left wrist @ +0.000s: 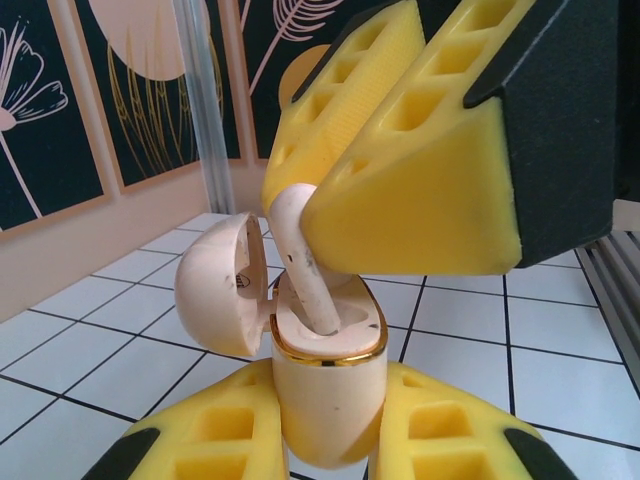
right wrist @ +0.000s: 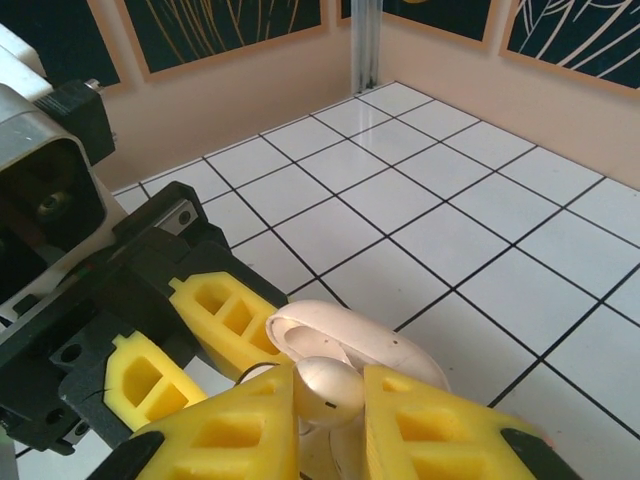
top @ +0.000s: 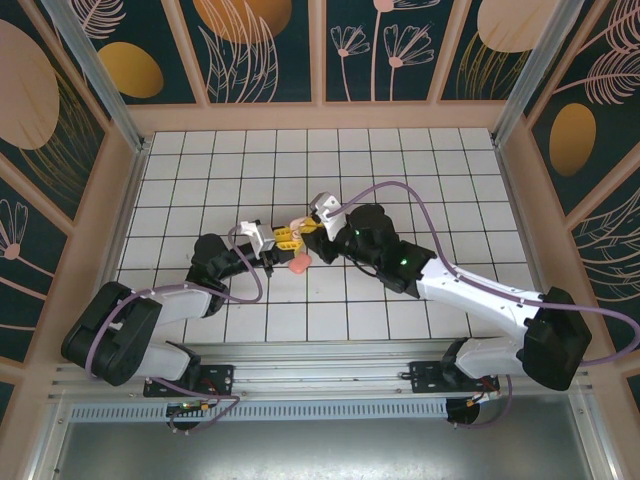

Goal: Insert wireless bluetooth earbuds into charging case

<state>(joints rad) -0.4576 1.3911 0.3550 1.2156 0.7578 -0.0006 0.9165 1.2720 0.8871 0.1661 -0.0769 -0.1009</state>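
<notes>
A pale beige charging case with a gold rim stands upright, and my left gripper is shut on its lower body. Its lid hangs open to the left. A pale beige earbud has its stem tip down in one socket of the case. My right gripper is shut on the bud's head, with the open lid just beyond it. In the top view the left gripper and right gripper meet tip to tip at mid-table.
A small salmon-pink item lies on the white tiles just in front of the two grippers; what it is I cannot tell. Patterned walls and a metal post ring the tiled floor.
</notes>
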